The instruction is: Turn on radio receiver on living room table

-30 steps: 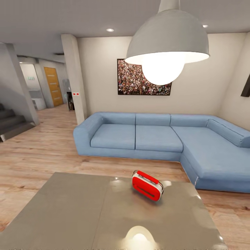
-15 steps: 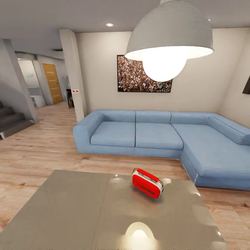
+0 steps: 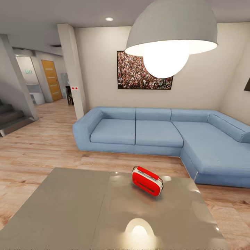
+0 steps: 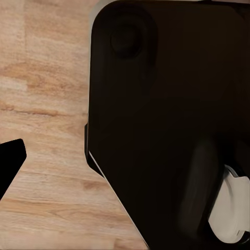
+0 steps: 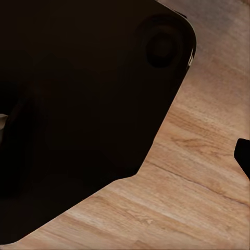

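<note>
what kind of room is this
A living room, most likely: a blue L-shaped sofa along the wall, a low grey table carrying a red radio, and a dome pendant lamp overhead.

a large dark robot body part [image 4: 166, 114] is being seen over light wood plank floor [image 4: 41, 94], with a white piece [image 4: 232, 208] beside it

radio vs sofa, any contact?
Apart. In the head view the radio receiver rests on the grey table, and a strip of wood floor shows between the table and the blue sofa.
</note>
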Controlling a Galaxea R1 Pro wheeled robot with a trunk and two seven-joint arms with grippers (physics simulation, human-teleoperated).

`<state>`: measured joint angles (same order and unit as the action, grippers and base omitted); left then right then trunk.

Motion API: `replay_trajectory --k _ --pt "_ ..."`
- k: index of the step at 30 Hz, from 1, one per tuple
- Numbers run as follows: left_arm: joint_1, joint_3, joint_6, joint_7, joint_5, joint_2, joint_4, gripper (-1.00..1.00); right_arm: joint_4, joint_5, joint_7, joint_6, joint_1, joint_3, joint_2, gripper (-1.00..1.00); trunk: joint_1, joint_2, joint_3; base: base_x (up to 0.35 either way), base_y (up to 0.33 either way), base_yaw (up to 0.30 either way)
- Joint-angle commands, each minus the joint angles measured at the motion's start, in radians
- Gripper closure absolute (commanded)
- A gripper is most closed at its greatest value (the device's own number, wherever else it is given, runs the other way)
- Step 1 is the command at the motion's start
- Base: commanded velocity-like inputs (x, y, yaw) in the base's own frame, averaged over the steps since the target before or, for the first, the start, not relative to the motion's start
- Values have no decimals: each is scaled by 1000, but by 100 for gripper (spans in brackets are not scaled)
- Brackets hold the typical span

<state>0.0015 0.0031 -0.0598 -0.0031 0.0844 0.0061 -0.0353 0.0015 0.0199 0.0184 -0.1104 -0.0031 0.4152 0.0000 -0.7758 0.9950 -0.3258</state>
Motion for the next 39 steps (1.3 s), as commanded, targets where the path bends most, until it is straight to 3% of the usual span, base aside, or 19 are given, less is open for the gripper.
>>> replay_trajectory --k 1,15,39 --pt "0 0 0 0 0 0 0 -100 0 0 0 0 0 0 0 -100 0 0 -2 0 0 0" --pt "0 0 0 0 0 0 0 -100 0 0 0 0 0 0 1 -100 0 0 -25 0 0 0" --pt "0 0 0 0 1 0 0 -100 0 0 0 0 0 0 1 -100 92 -168 11 0 0 0"
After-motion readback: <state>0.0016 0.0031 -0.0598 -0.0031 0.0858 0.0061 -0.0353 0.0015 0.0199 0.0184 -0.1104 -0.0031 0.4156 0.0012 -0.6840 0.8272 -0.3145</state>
